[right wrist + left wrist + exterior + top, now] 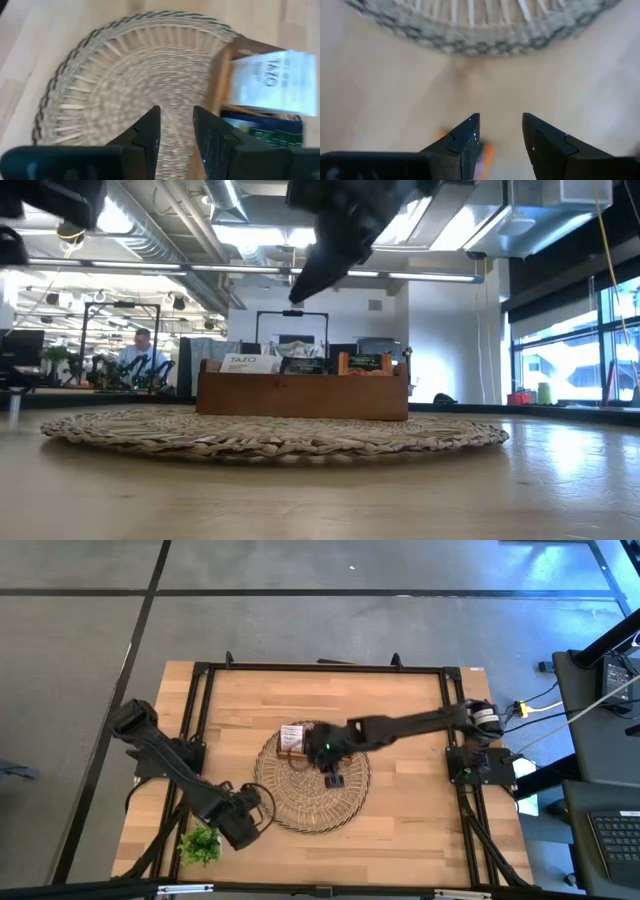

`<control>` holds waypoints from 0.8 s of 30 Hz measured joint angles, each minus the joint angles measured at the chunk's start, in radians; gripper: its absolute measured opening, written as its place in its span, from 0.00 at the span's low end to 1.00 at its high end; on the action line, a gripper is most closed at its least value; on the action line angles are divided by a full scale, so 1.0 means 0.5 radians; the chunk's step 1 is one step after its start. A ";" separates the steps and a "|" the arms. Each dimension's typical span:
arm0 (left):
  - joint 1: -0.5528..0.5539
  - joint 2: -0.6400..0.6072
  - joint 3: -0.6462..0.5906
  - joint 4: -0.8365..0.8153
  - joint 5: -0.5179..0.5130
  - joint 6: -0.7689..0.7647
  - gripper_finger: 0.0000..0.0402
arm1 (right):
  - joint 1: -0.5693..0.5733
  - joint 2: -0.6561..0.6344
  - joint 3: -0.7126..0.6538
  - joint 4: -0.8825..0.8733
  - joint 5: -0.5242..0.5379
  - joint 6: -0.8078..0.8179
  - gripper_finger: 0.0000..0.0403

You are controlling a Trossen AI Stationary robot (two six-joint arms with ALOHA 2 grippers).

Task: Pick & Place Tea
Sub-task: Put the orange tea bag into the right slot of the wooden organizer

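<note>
The brown wooden tray (293, 739) stands on the far middle part of the round wicker mat (312, 802). Tea sachets stand upright in it: a white one (250, 363), a dark one (302, 365) and an orange one (365, 363). My right gripper (176, 131) hovers over the mat beside the tray, pointing down at a slant, open by a narrow gap with only mat showing between its fingers. My left gripper (501, 135) hangs open above bare table, off the mat's near left rim. An orange sachet (489, 152) lies on the table, partly hidden under one finger.
A small green plant sprig (200, 845) lies at the table's near left corner, close to my left gripper (240, 822). Black frame rails (195, 710) run along the table's left, right and far sides. Bare wood lies right of the mat.
</note>
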 joint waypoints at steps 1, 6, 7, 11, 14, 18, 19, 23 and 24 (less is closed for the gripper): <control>-0.008 -0.033 0.000 0.002 0.031 -0.039 0.36 | 0.040 -0.012 -0.016 0.010 0.039 0.024 0.29; -0.076 -0.061 0.000 -0.011 0.157 -0.078 0.36 | 0.210 -0.023 -0.149 0.103 0.216 0.129 0.29; -0.085 -0.043 0.000 -0.021 0.181 -0.068 0.36 | 0.234 -0.023 -0.180 0.124 0.255 0.138 0.29; -0.088 0.040 0.000 -0.077 0.237 -0.100 0.36 | 0.297 -0.028 -0.308 0.225 0.468 0.222 0.29; -0.082 0.116 0.000 -0.111 0.243 -0.108 0.36 | 0.314 -0.038 -0.340 0.237 0.503 0.286 0.30; -0.059 0.206 0.000 -0.121 0.349 -0.113 0.36 | 0.341 -0.046 -0.342 0.246 0.505 0.306 0.30; -0.052 0.231 0.000 -0.130 0.387 -0.113 0.36 | 0.347 -0.046 -0.342 0.247 0.505 0.306 0.29; -0.035 0.323 0.000 -0.164 0.450 -0.061 0.36 | 0.363 -0.046 -0.327 0.268 0.505 0.298 0.29; -0.029 0.341 0.000 -0.163 0.466 -0.044 0.36 | 0.365 -0.046 -0.327 0.268 0.504 0.296 0.29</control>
